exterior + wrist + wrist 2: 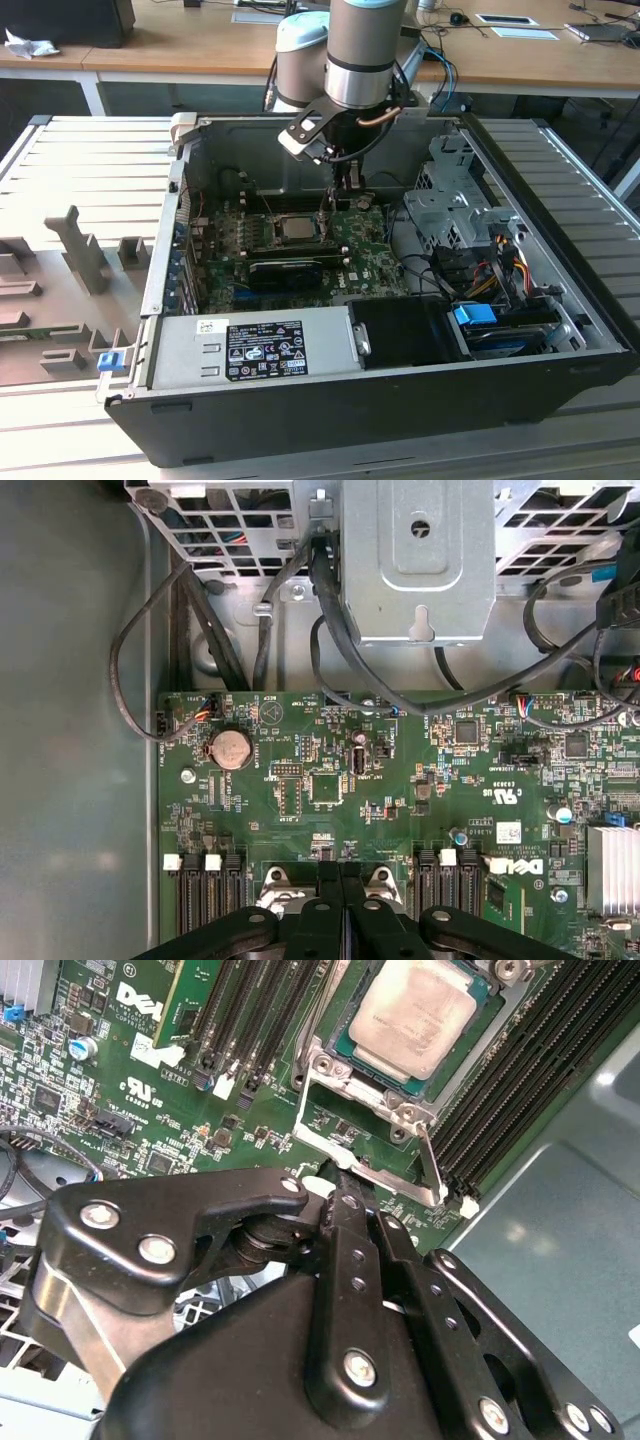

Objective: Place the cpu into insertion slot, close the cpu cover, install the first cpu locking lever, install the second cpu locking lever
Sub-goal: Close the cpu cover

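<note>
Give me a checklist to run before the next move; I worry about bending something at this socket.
1. cpu lying flat in the insertion slot: ok.
2. cpu cover fully down over the chip: cannot tell.
3. locking lever latched: cannot tell; a thin silver rod runs beside the socket.
4. claw shut, with its tip at the socket's silver edge: ok.
5. claw tip apart from the memory slots: ok; they lie on both sides of the socket.
</note>
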`<move>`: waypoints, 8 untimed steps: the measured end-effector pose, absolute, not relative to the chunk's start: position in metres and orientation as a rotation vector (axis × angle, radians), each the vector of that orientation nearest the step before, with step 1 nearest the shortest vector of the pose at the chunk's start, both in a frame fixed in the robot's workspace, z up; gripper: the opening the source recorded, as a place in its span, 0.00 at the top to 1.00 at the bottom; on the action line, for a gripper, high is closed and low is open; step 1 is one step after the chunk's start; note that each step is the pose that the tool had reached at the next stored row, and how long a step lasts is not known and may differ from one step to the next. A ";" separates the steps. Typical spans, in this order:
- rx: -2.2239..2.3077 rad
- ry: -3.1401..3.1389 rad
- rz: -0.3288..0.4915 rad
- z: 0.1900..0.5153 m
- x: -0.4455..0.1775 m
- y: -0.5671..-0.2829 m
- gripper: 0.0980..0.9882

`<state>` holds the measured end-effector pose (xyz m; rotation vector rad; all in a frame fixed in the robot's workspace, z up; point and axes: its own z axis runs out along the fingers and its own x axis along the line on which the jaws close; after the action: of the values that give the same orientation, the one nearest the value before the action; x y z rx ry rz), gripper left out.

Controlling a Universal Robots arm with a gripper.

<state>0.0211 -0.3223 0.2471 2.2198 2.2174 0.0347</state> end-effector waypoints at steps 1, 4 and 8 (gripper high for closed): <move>2.220 2.218 0.035 0.247 0.021 -0.322 0.99; 2.220 2.218 0.035 0.247 0.021 -0.322 0.99; 2.220 2.218 0.035 0.247 0.020 -0.322 0.99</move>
<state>0.0203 -0.3223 0.2471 2.2197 2.2175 0.0347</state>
